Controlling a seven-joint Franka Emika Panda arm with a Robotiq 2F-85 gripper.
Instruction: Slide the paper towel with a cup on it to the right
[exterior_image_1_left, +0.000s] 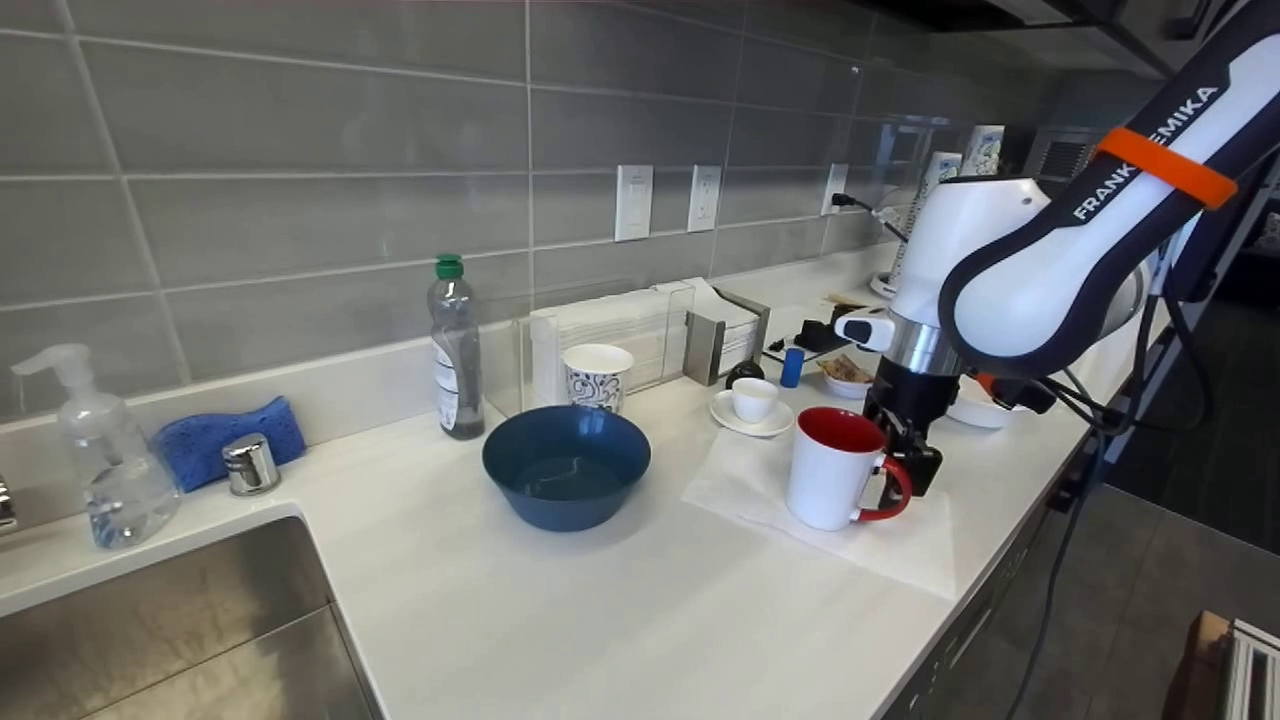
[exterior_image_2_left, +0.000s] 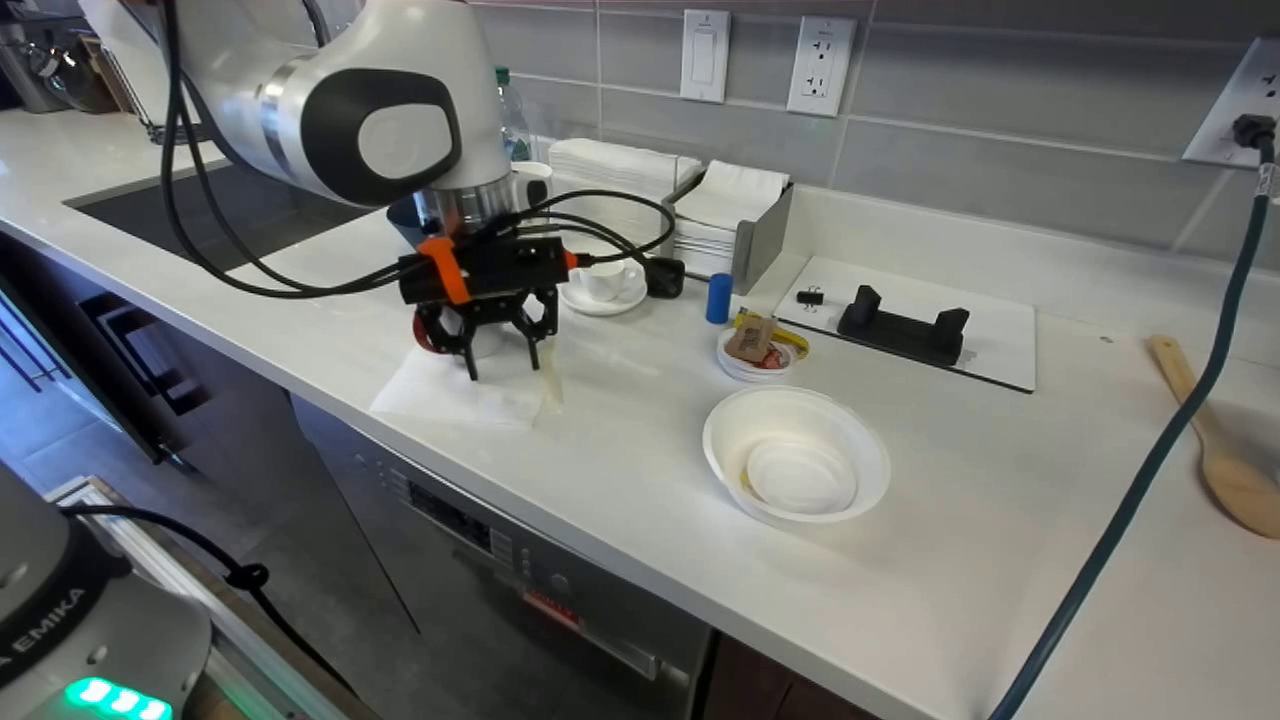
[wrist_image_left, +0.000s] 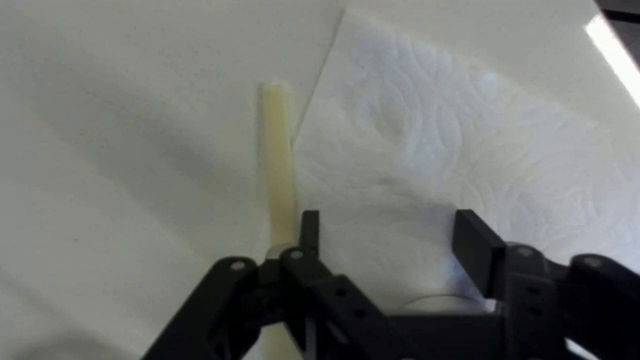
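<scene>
The paper towel (exterior_image_1_left: 905, 555) lies flat on the counter near its front edge; it also shows in an exterior view (exterior_image_2_left: 450, 395) and the wrist view (wrist_image_left: 430, 130). The cup, a white mug (exterior_image_1_left: 825, 480) with red inside and red handle, stands upright on it. In an exterior view it is mostly hidden behind the gripper (exterior_image_2_left: 504, 370). In the wrist view a curved white edge (wrist_image_left: 445, 303), likely the mug's, shows at the bottom. My gripper (wrist_image_left: 385, 220) points down beside the mug, over the towel's edge. Its fingers are apart with nothing between them. Whether the tips touch the towel is unclear.
A pale yellow strip (wrist_image_left: 277, 160) lies along the towel's edge. A small white cup with saucer (exterior_image_1_left: 755, 400) and a blue bowl (exterior_image_1_left: 566, 470) stand nearby. A white bowl (exterior_image_2_left: 797, 455) and a small bowl with packets (exterior_image_2_left: 760, 355) stand on the counter (exterior_image_2_left: 620, 440).
</scene>
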